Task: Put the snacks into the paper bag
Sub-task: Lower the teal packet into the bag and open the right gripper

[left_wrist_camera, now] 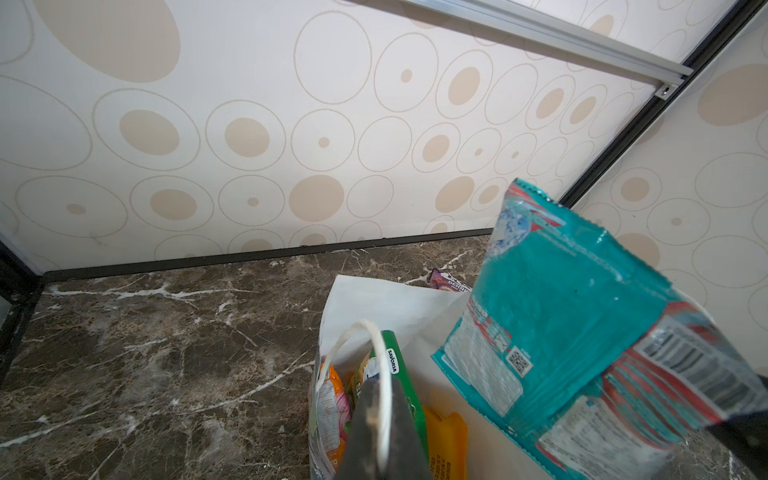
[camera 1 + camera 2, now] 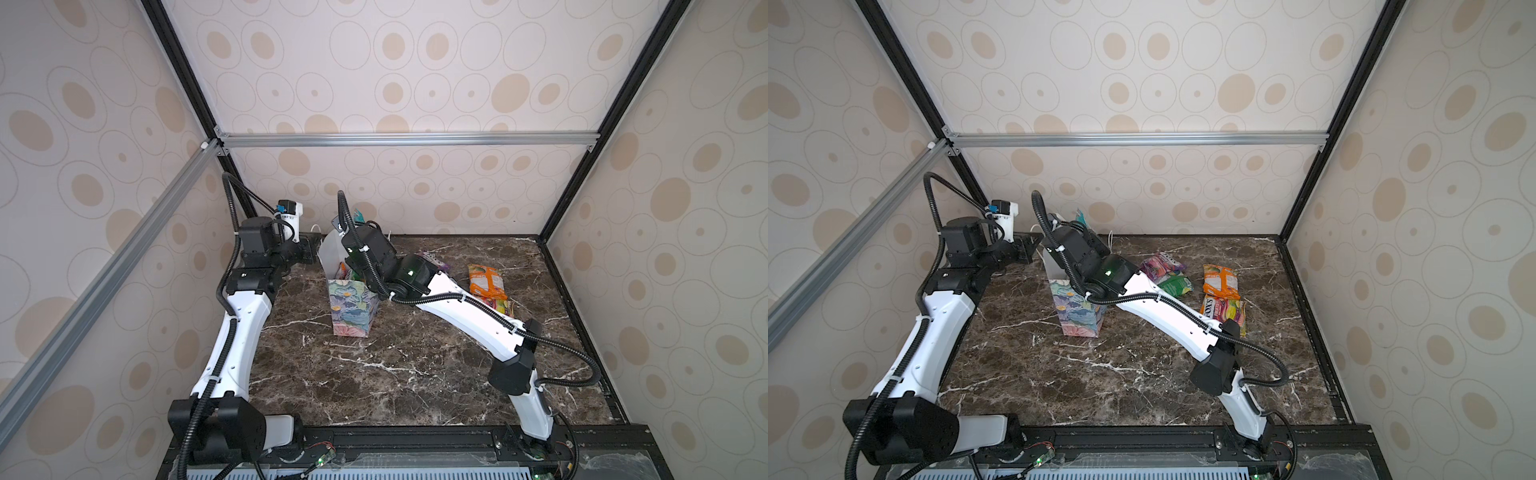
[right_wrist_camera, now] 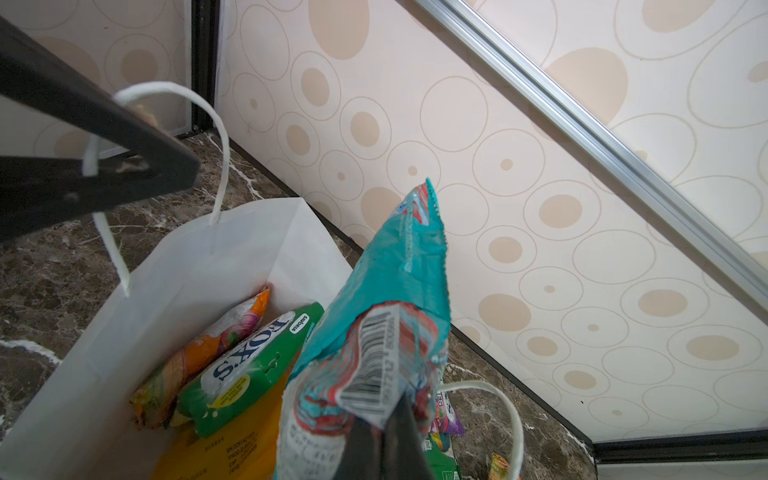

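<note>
**Q:** What is the right claw (image 3: pixel 380 419) doing?
**A:** Its jaws are clamped on the barcode end of a teal packet (image 3: pixel 399 270). The packet stands tilted upward over the open mouth of the paper bag (image 3: pixel 187 270).

**Q:** How is the right arm (image 2: pixel 1167 318) posed?
**A:** In both top views it rises from the near right corner of the table (image 2: pixel 1100 382). It stretches diagonally toward the far left, with its wrist above the bag.

**Q:** And the left claw (image 1: pixel 376 415)?
**A:** It is closed, pinching the bag's white cord handle (image 1: pixel 384 365). The left arm (image 2: pixel 934 324) climbs from the near left corner, and its wrist turns right toward the bag.

**Q:** Where are the snacks?
**A:** Inside the upright bag lie a green packet (image 3: pixel 249 361), an orange packet (image 3: pixel 216 332) and a yellow packet (image 3: pixel 232 449). On the table to the right of the bag lie four more:
- a pink-purple packet (image 2: pixel 1160 264)
- a loose green packet (image 2: pixel 1175 286)
- a loose orange packet (image 2: pixel 1222 282)
- a many-coloured packet (image 2: pixel 1223 309), partly hidden by the right arm
</note>
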`<state>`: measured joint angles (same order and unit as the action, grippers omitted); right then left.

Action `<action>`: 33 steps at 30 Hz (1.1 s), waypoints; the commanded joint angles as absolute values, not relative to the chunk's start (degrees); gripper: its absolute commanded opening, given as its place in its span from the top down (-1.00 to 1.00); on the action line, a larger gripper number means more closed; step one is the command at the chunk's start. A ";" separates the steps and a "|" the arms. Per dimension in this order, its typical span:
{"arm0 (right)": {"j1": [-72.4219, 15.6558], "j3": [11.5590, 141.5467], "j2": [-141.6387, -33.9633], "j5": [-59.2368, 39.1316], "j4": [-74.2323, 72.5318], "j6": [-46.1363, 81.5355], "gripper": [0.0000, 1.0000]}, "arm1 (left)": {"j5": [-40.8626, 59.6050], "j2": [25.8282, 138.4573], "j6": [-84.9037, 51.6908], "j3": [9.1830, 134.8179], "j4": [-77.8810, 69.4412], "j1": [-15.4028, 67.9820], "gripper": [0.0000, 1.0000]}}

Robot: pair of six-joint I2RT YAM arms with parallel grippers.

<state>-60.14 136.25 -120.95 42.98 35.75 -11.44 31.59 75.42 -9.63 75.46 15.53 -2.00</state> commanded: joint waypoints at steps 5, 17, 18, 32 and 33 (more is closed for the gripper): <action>-60.37 136.76 -123.14 47.87 31.01 -12.79 1.00 | 31.92 73.48 -8.70 76.72 13.84 -1.58 1.00; -60.38 134.56 -123.19 46.23 32.15 -9.11 0.94 | 31.82 73.45 -8.57 76.70 13.89 -1.49 1.00; -60.38 134.60 -123.14 45.97 32.38 -8.77 0.80 | 31.83 73.48 -8.53 76.73 13.91 -1.49 1.00; -60.47 135.84 -121.70 35.15 35.44 -3.95 0.51 | 31.38 73.29 -8.34 76.73 14.02 -1.41 1.00; -60.44 136.66 -121.53 34.33 36.61 -3.43 0.51 | 31.30 73.22 -8.35 76.73 14.03 -1.41 1.00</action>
<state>-60.14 134.52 -123.00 38.33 34.28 -5.82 31.53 75.16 -9.61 75.46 15.81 -1.74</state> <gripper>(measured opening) 0.243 0.047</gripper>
